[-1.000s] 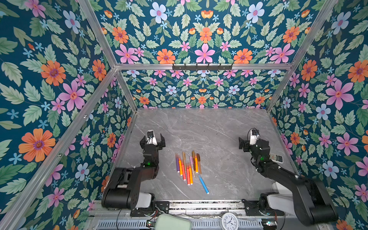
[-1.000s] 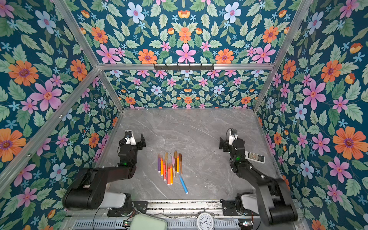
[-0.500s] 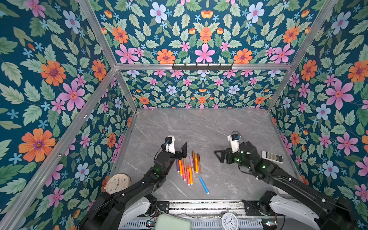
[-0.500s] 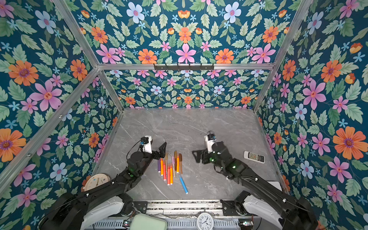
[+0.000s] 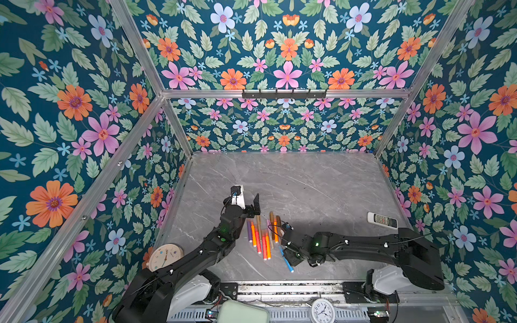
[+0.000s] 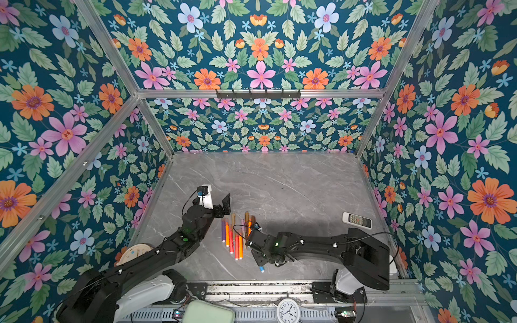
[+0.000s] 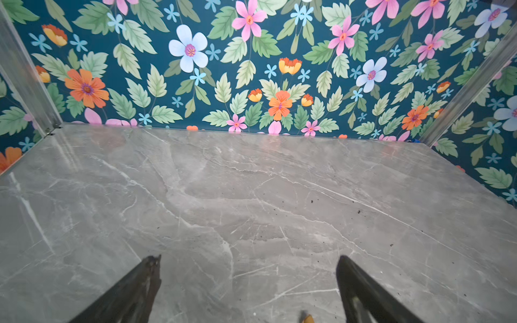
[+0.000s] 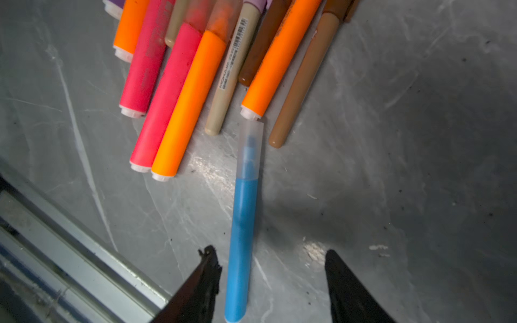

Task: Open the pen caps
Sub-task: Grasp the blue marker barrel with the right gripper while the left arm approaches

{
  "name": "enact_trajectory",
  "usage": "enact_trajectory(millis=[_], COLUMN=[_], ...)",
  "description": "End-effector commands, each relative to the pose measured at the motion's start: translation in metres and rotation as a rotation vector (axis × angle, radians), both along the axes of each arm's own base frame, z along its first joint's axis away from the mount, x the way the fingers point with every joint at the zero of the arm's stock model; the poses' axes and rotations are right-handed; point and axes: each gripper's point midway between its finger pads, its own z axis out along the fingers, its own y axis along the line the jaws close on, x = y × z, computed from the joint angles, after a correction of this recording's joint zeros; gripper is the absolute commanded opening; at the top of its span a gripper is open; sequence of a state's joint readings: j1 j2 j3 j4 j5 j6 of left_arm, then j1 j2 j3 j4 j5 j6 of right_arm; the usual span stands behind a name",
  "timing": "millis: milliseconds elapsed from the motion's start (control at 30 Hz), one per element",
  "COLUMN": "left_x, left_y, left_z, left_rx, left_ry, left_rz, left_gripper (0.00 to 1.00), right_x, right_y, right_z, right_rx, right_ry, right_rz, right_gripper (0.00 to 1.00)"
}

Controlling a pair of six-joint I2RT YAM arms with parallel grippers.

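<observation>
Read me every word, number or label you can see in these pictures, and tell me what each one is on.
"12", with other hour numerals: dial of the white clock at the near edge.
Beige pen: a barcode and a printed line, too blurred to read.
Remote control: button markings too small to read.
Wooden clock: nothing readable.

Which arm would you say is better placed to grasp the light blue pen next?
The right: in its wrist view the light blue pen lies between the parted jaws of the right gripper. The left gripper hangs open over bare table, away from that pen.
</observation>
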State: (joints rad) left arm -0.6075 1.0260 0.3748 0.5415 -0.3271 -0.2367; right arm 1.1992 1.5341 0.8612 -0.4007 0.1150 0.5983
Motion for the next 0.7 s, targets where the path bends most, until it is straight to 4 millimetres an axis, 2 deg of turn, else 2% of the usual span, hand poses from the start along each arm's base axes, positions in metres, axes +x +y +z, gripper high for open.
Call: enact_trajectory(millis=[0, 133, 300, 333, 533, 667], left_x=[-0.003, -0.007, -0.009, -0.009, -0.005, -0.004], left_y=[0.016, 0.030, 0.034, 0.035, 0.032, 0.033], left_z=[0.004, 0.011, 0.014, 0.014, 0.009, 0.007], left_rx=[-0.001, -0.021, -0.029, -0.029, -0.018, -0.023], left_ry=[-0.020, -0.044, -0.055, -0.054, -0.036, -0.030], left_rz=[0.071, 0.128, 0.145, 0.150, 0.149, 0.159], left_gripper=[1.00, 1.00, 1.00, 1.00, 1.00, 1.00], right_x=[-0.001, -0.007, -0.015, -0.018, -0.027, -0.034], right_y=[-0.001, 0.006, 0.014, 0.011, 0.004, -0.001], right_z=[-0.005, -0.012, -0.016, -0.027, -0.041, -0.048], right_rx=[-0.034, -0.048, -0.071, -0.110, -0.161, -0.176], right_ry=[0.013, 0.041, 0.049, 0.060, 0.078, 0.083], right_rz=[-0.016, 0.002, 0.020, 0.021, -0.022, -0.035], right_gripper=[0.54, 0.48, 0.45, 0.44, 0.35, 0.33])
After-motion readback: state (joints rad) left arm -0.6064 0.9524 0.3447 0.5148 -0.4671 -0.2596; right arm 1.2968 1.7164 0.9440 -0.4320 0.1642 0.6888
